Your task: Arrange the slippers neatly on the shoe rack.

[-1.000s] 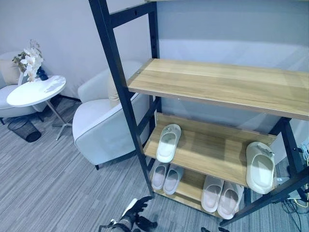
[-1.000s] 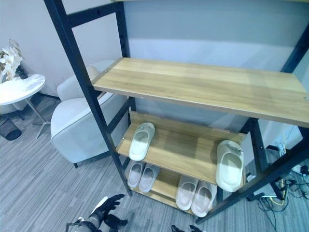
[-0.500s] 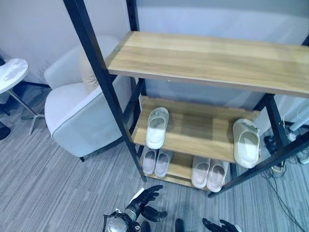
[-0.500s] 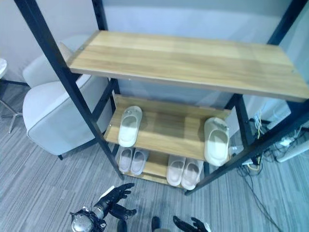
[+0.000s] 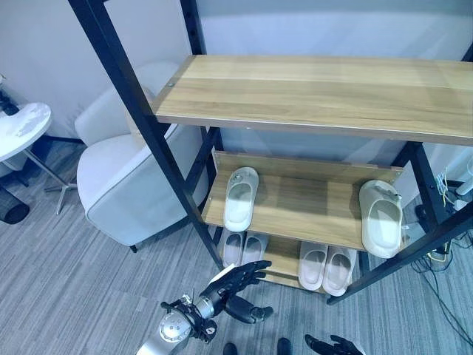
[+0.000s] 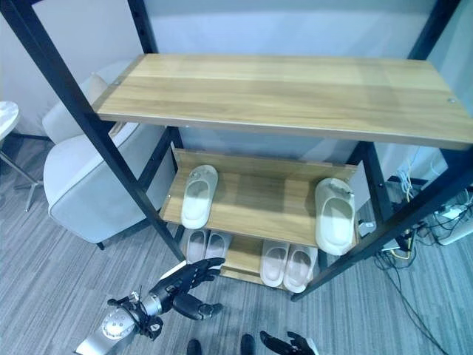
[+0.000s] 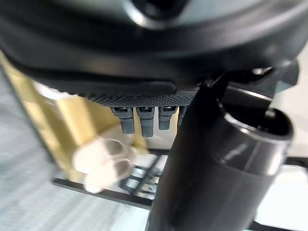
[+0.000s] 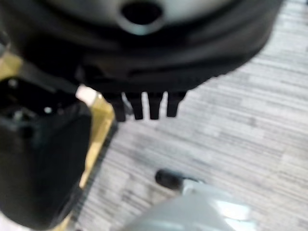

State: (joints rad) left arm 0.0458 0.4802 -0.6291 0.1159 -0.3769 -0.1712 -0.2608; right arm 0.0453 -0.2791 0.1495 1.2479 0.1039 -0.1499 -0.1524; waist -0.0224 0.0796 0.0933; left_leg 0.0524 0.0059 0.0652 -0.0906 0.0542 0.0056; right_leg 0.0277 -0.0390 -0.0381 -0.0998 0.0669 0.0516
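A tall shoe rack (image 5: 140, 111) with black bars and wooden boards stands in the middle of the frame. Its top board is bare. On the middle board lie two pale slippers, well apart: one slipper (image 5: 241, 197) at the left end and a bigger slipper (image 5: 381, 228) at the right end, its heel hanging over the front edge. On the bottom board sit two pairs side by side, the left pair (image 5: 242, 248) and the right pair (image 5: 325, 266), each pair with its two slippers touching.

The left hand (image 5: 235, 285) is low in the frame, just in front of the rack's bottom board. Its fingers are spread and straight, with the thumb sticking out, and it holds nothing. The right hand (image 6: 284, 343) peeks in at the bottom edge, over the grey striped floor (image 5: 66, 296). Its fingers look loose and it holds nothing.

A white armchair (image 5: 122, 185) stands at the left beside the rack, and a round white table (image 5: 22, 129) is at the far left edge.
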